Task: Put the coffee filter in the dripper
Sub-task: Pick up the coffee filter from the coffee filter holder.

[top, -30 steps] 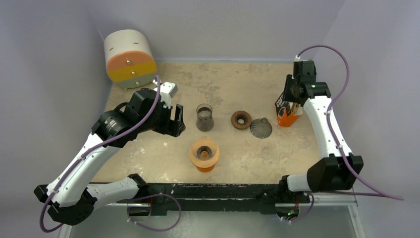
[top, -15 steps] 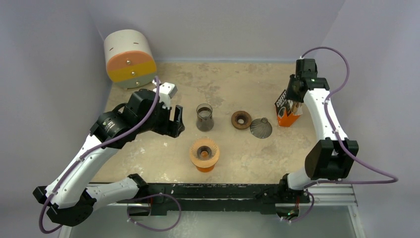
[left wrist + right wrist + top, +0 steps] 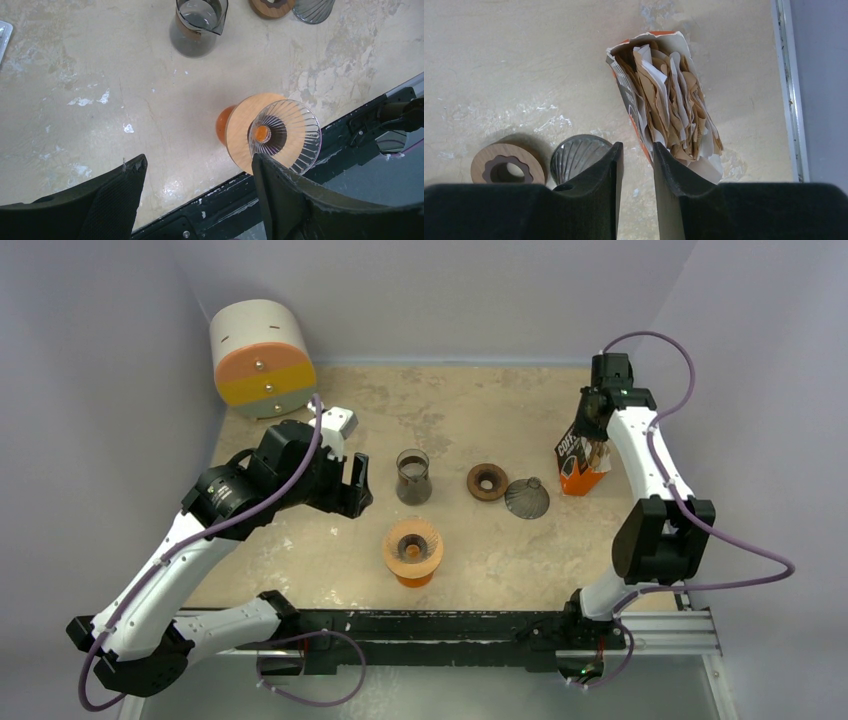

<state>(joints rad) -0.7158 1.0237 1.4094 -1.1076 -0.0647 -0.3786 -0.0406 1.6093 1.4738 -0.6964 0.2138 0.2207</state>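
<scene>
The right pincer [image 3: 636, 146], jaws narrowly parted and holding nothing, hangs over the open packet [image 3: 624, 95] of coffee filters [image 3: 674, 102] near the surface's [image 3: 524, 60] right edge. The left pincer [image 3: 198, 161], wide open, hovers beside the dripper [image 3: 292, 132].

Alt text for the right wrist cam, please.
An open orange box stuffed with brown and white paper filters stands on the beige table, directly beyond the narrowly parted fingers of the right tool. Left of the box lie a wooden ring and a ribbed glass cone.
</scene>
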